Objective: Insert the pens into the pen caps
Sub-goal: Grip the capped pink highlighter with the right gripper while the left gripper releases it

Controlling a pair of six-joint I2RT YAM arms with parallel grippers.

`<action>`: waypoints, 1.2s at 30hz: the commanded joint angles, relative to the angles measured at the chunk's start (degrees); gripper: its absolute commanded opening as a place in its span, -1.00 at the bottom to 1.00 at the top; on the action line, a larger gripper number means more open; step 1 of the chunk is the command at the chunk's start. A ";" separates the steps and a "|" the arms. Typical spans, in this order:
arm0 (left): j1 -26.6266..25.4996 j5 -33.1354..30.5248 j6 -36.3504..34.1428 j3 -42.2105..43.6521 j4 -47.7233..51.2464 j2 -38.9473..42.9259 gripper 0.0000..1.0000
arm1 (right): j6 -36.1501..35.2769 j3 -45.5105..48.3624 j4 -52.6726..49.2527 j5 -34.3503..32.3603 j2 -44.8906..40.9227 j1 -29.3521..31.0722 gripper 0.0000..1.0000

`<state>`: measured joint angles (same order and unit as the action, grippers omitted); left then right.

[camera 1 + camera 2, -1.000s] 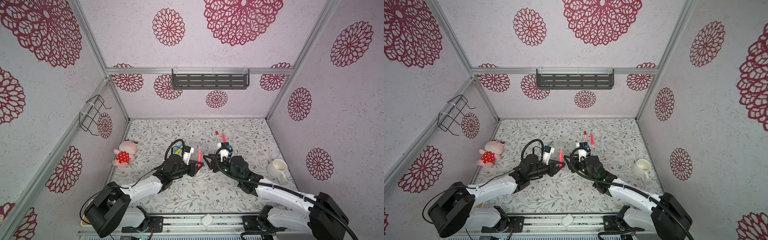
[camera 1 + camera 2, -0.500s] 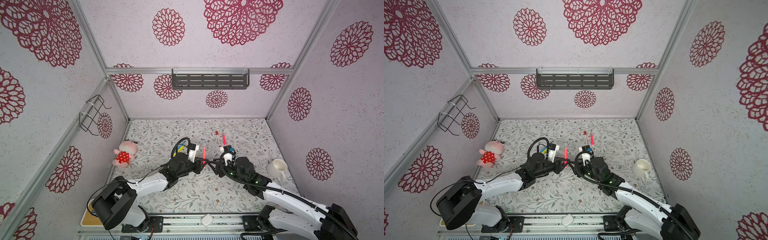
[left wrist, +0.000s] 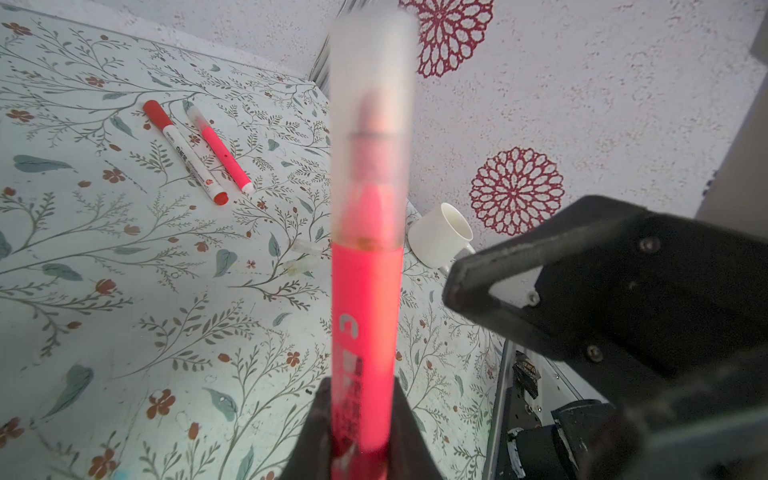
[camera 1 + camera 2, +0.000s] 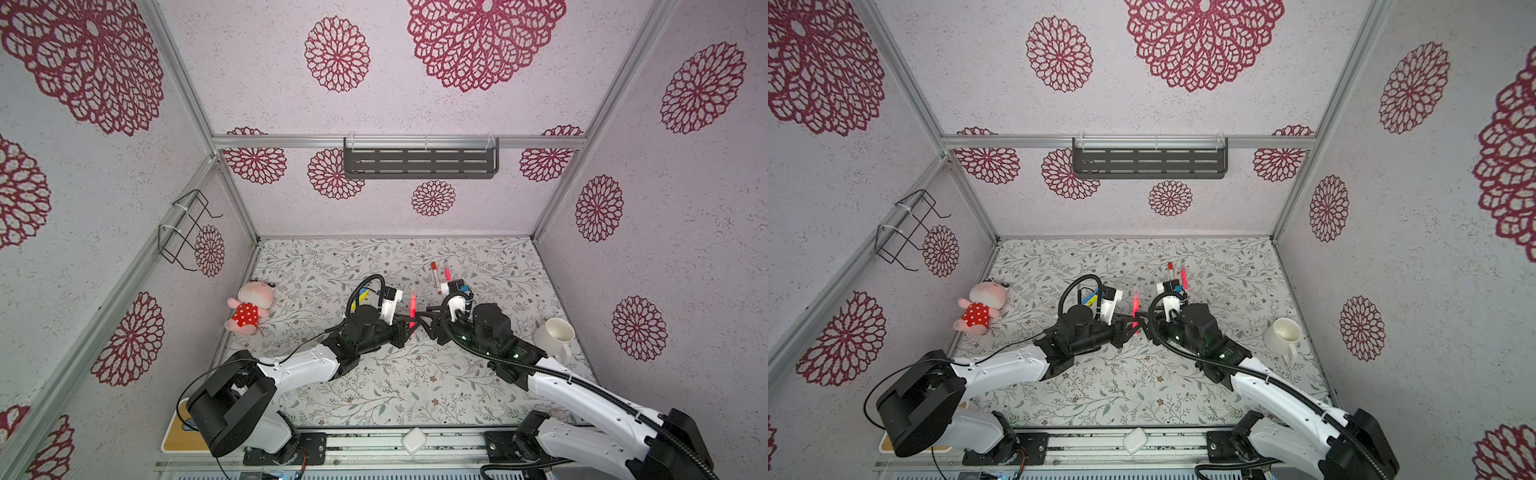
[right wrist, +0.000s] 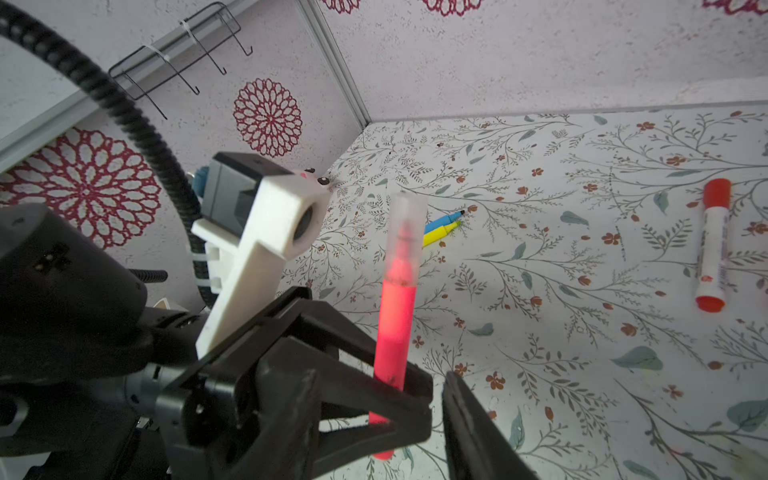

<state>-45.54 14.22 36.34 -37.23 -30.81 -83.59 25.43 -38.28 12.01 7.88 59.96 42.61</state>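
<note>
Two pincers meet mid-table: the left gripper [image 5: 390, 399] pinches a pink pen [image 5: 395, 316] upright, with a clear cap [image 5: 405, 232] on its tip. The right gripper [image 4: 423, 319] waits just beside it, jaws apart and empty. Behind them lie a blue pen [image 5: 442, 220] and a yellow pen [image 5: 438, 233], with a red marker [image 3: 187, 160] farther back.

Five pens are counted: one upright pink pen [image 3: 365, 316], one lying pink pen [image 3: 222, 153], one red-capped white marker [image 3: 187, 156], one blue pen [image 5: 442, 220] and one yellow pen [image 5: 440, 233]. Two loose clear caps [image 3: 305, 248] lie on the tabletop [image 4: 374, 386], and three more caps sit on pens: two clear and one red. There is one white mug [image 4: 555, 332] and one plush toy [image 4: 249, 307]. Two pincers show, the left pincer [image 5: 390, 395] and the right pincer [image 4: 423, 318].
</note>
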 commanded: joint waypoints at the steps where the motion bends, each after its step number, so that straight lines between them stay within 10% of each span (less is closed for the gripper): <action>1: -0.86 -1.12 -1.17 -0.03 -0.03 1.40 -1.00 | -1.07 -2.25 1.72 1.58 2.22 -0.38 -0.01; 8: -1.76 -1.59 -1.67 -0.13 0.49 2.75 -1.00 | 0.26 -3.84 4.23 3.61 7.96 -0.68 -0.05; 19: -2.33 -1.56 -5.22 -3.64 5.40 3.10 -1.00 | 3.70 -2.18 7.22 8.40 10.02 -0.69 -0.88; 31: -3.24 -2.64 -4.16 -3.29 5.84 3.16 -1.00 | 1.77 -0.50 3.36 3.24 3.43 -2.03 -1.00; 36: -3.33 -3.41 -4.04 -3.00 6.68 3.01 -0.68 | 1.77 -1.17 2.80 2.80 2.75 -3.27 -1.00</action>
<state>-48.99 12.36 32.58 -39.59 -25.26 -81.56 29.10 -38.74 15.51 12.88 64.71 40.99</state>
